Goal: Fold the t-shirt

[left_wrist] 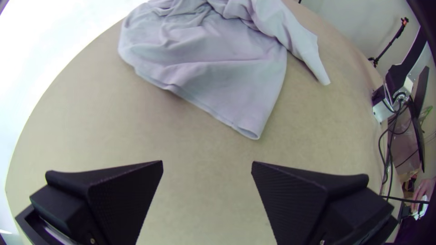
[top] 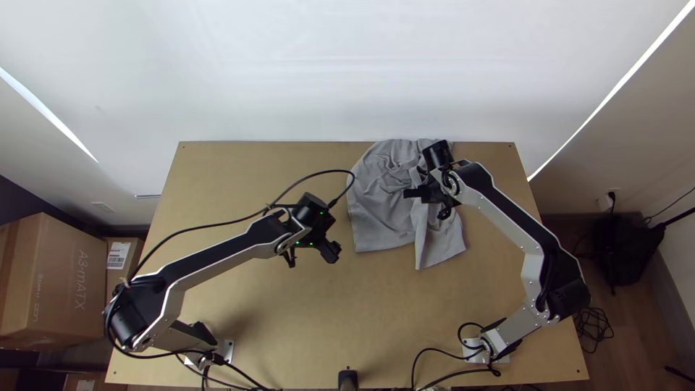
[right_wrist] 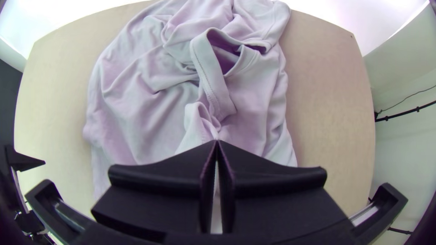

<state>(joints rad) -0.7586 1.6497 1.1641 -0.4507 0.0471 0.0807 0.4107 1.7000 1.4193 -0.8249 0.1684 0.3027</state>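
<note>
A light grey t-shirt lies bunched and wrinkled at the table's far edge, right of centre. My right gripper is over its right part; in the right wrist view the gripper is shut, its tips together on gathered cloth of the shirt just below the collar-like band. Left of the shirt, my left gripper is held above bare table. The left wrist view has this gripper open, with nothing between its fingers and the shirt's flat hem corner beyond them.
The wooden table has bare surface in front of the shirt and to its left. A black cable loops from the left arm towards the shirt's left edge. Cardboard boxes stand beyond the table's left side.
</note>
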